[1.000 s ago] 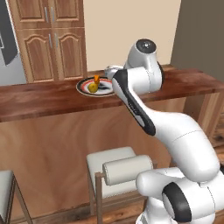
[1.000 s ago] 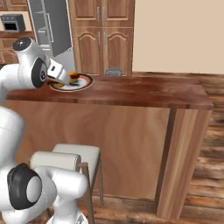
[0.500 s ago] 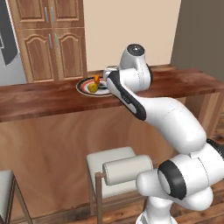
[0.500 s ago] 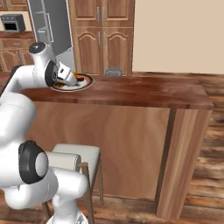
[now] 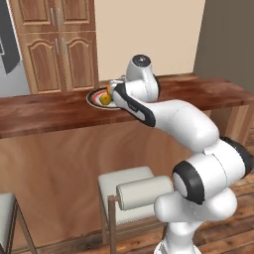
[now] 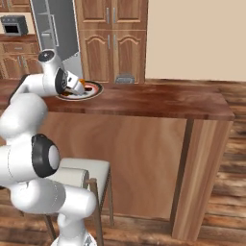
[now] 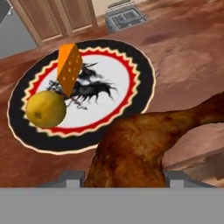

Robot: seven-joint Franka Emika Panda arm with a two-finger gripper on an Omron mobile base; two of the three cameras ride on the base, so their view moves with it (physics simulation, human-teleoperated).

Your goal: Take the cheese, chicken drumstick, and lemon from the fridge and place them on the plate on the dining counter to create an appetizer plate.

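The plate (image 7: 144, 74) lies on the dining counter (image 5: 49, 111) with the orange cheese (image 7: 69, 68) standing on it and the yellow lemon (image 7: 46, 109) beside the cheese. My gripper (image 5: 113, 92) hovers at the plate's near rim, shut on the chicken drumstick (image 7: 140, 144), which fills the lower hand view and shows between the fingertips. In the left base view the lemon (image 5: 105, 99) shows on the plate (image 5: 94, 98) just beside the hand. The right base view shows the gripper (image 6: 73, 87) at the plate (image 6: 95, 90). The grey fridge (image 6: 53, 29) stands behind the counter.
A small grey object (image 7: 124, 17) sits on the counter behind the plate. Brown wooden cupboards (image 5: 59, 44) line the back wall. A white-cushioned stool (image 5: 129, 186) stands below the counter in front of my base. The counter top (image 6: 158, 101) runs on to the right.
The arm has swung its elbow outward, and the hand with the drumstick has edged closer over the plate. The cheese and the lemon have not moved.
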